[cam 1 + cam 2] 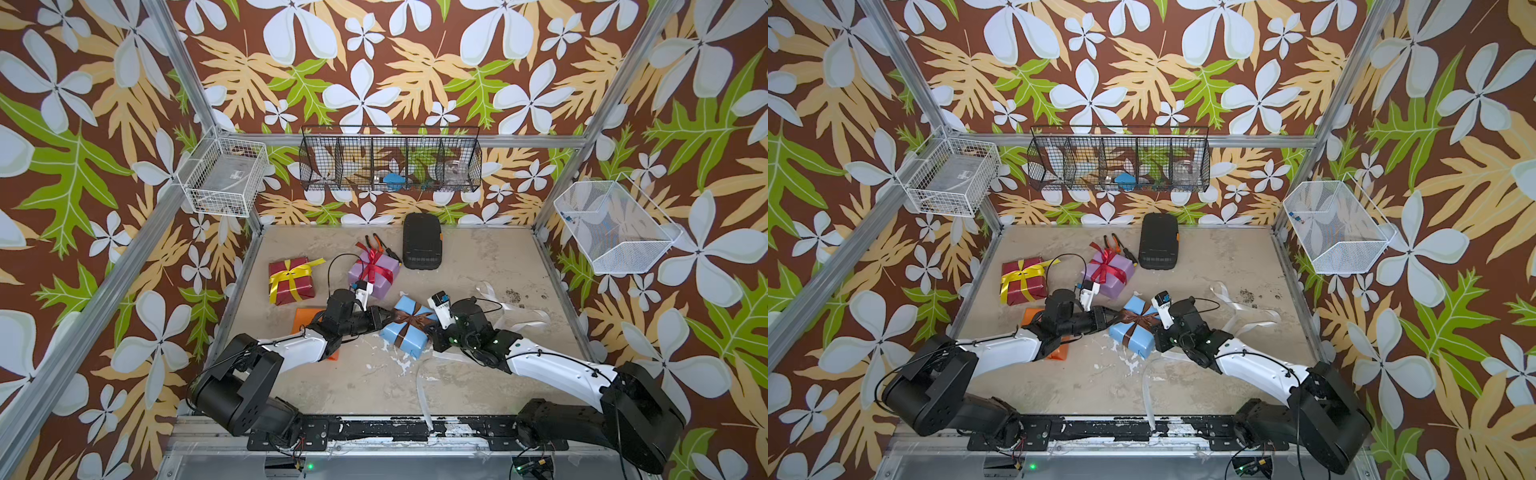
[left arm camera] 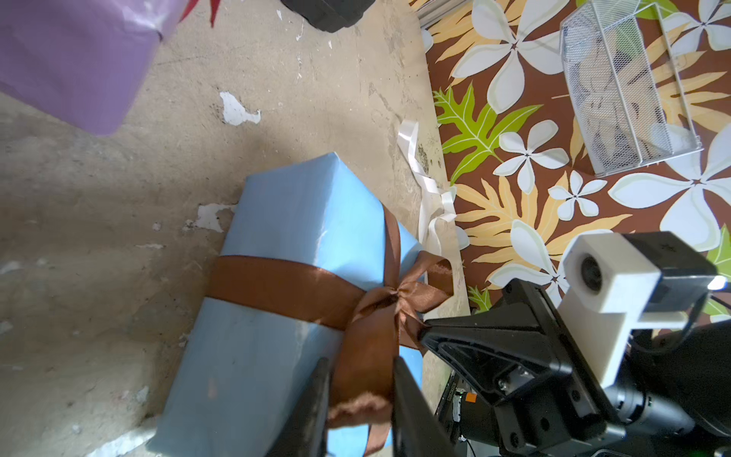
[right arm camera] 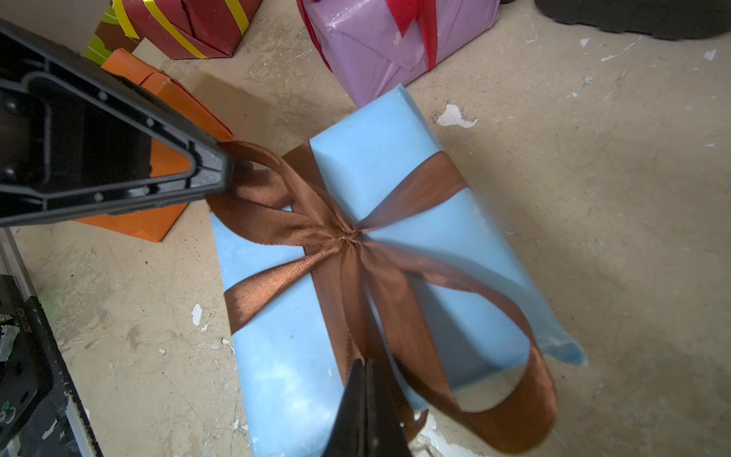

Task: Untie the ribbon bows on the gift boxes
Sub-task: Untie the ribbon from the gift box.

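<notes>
Mid-table, our left gripper point(image 2: 360, 361) is closing around and our right gripper point(image 3: 366, 362) clenches a tail of the brown ribbon bow point(image 1: 411, 319) on the light blue gift box point(image 1: 400, 336). The black wire basket point(image 1: 324, 166) on the back wall holds a blue object point(image 1: 394, 180) and a clear jar point(image 1: 1185, 169). Our left arm point(image 1: 299, 347) partly covers the orange box point(image 1: 305, 318).

A: Desk point(image 1: 478, 266) surface?
B: Beige and worn, with white chipped patches toward the front edge.
A: Rear items?
B: Black ribbed case point(image 1: 422, 241) at the rear middle. Pliers point(image 1: 376, 242) lie just beside it, right behind the lilac box point(image 1: 390, 266).
A: Remainder?
B: Dark red box point(image 1: 291, 280) on the left side. Orange box point(image 1: 305, 318) is nearer the front, partly hidden. Light blue box point(image 1: 411, 343) with a brown ribbon point(image 1: 409, 319) is near the middle. Loose white ribbon point(image 1: 510, 308) on the right half. A white strip point(image 1: 424, 399) reaches the front edge.
</notes>
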